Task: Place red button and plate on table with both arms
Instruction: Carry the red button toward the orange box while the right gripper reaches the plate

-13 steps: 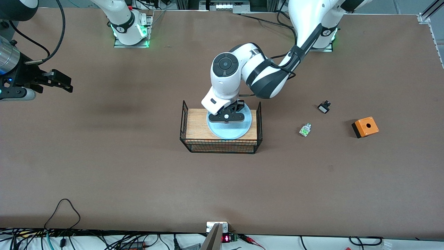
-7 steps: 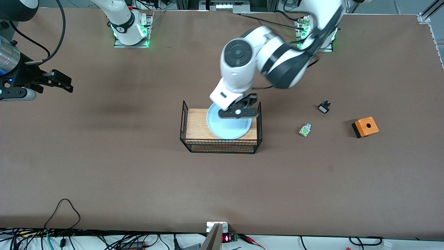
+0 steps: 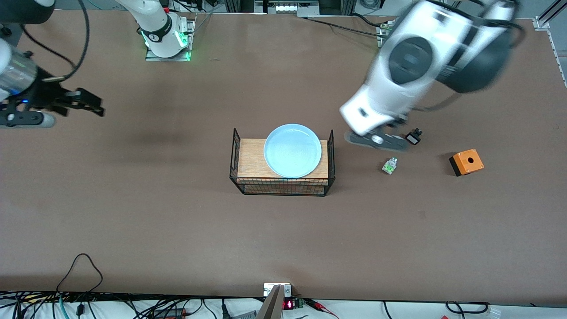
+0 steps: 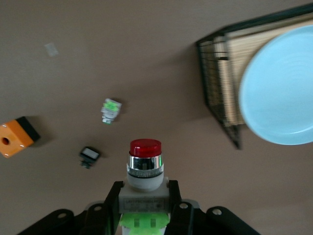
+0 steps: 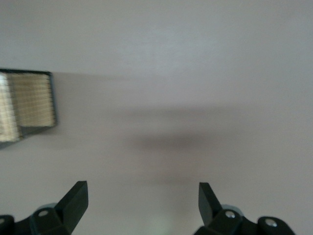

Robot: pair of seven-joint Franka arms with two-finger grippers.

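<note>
Transit is the change: the left gripper [image 4: 145, 215], which a second ago was down at the plate [image 3: 292, 149] in the wire basket [image 3: 281, 186], now hangs over the table [image 3: 177, 221] at the plate's three o'clock, pinching the red button [image 4: 145, 171]. The button is still being carried high over the table; the plate is still on the basket's wood top. The right gripper [image 5: 142, 203] starts to move, spread wide and empty at the plate's nine o'clock.
</note>
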